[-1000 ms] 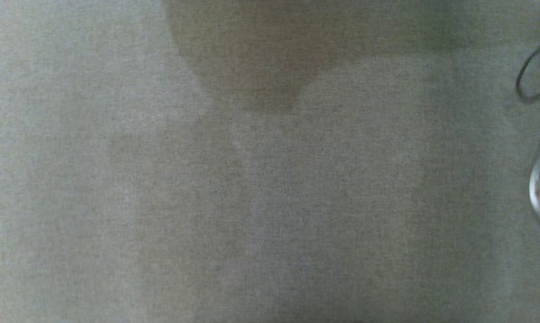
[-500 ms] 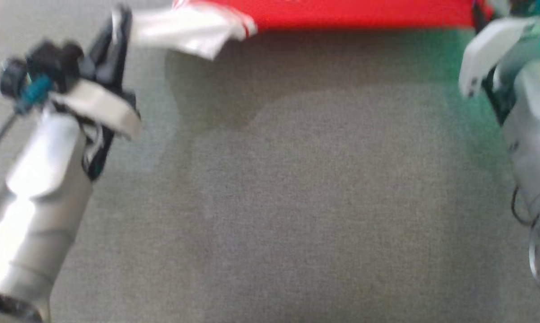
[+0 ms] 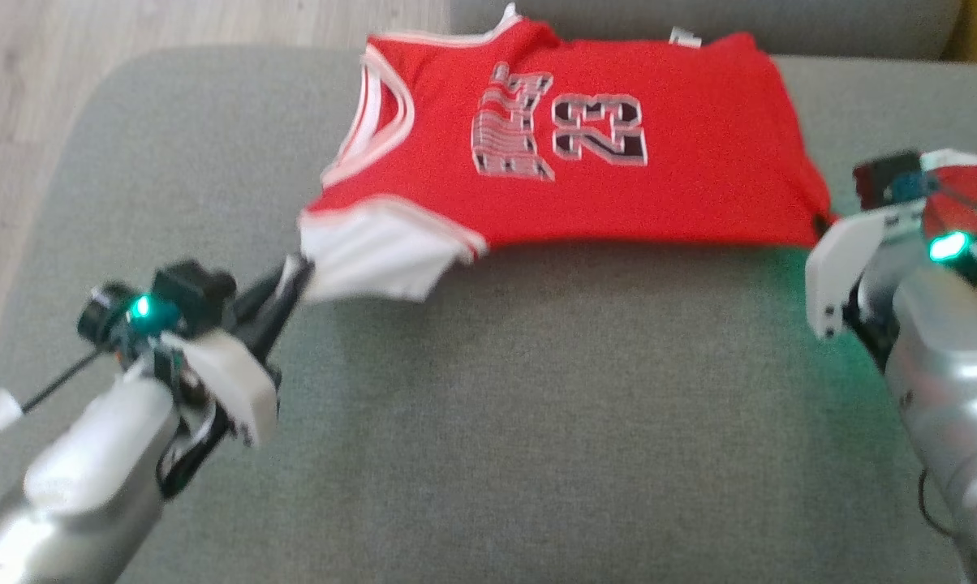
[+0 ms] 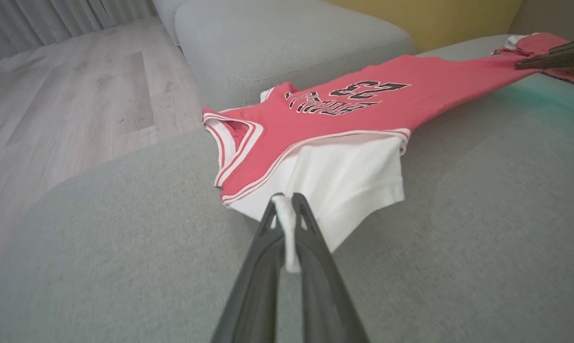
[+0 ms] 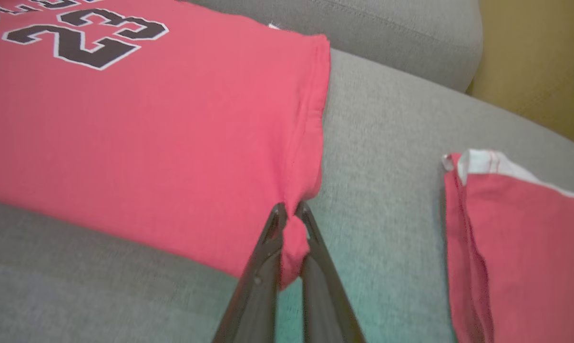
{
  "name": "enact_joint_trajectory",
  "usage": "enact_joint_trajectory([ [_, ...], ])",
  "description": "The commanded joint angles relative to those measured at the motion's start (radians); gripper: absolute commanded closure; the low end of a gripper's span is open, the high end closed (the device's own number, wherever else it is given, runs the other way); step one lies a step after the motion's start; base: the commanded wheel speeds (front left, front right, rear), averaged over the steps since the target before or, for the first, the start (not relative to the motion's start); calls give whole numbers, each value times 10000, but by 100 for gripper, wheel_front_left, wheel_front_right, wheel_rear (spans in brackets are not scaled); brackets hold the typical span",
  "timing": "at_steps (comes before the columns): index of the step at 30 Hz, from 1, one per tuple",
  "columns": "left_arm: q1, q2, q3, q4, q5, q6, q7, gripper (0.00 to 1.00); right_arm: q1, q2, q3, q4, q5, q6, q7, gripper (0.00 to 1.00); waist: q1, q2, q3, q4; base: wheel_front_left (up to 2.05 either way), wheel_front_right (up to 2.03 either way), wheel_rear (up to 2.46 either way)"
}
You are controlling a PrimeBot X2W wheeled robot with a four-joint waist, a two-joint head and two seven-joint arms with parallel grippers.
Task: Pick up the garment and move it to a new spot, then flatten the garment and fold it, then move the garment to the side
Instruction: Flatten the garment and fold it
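Note:
The garment (image 3: pixel 586 186) is a red jersey with white trim and the number 23, stretched out across the grey cushion (image 3: pixel 537 422). My left gripper (image 3: pixel 298 272) is at its near left, shut on the white fabric at its sleeve end; in the left wrist view that white fabric (image 4: pixel 344 176) is pinched between the gripper (image 4: pixel 287 200) tips. My right gripper (image 3: pixel 821 223) is at the near right, shut on the red hem corner; the right wrist view shows the garment (image 5: pixel 148 119) bunched in the gripper (image 5: pixel 289 209).
A second red piece with a white edge (image 5: pixel 520 247) lies on the cushion right of my right gripper. Wooden floor (image 3: pixel 18 122) borders the cushion on the left. Another grey cushion (image 4: pixel 277 38) rises behind the garment.
The head camera has swung up from bare grey cushion, bringing the whole garment and both arms into the picture. Both grippers stay shut.

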Motion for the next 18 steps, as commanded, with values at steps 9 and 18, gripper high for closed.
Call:
enact_joint_trajectory([
  [9,1323,1690,40,-2637,-649,470,1443,100,1534,-606,1270,-1635,3077,-19,515,100,2,-1,-1167,-176,0,0,0],
  [18,2211,2540,87,-4731,-1034,1347,2311,100,3313,-1910,1878,-4522,5248,-19,1631,100,2,-1,-1220,-370,0,0,0],
])
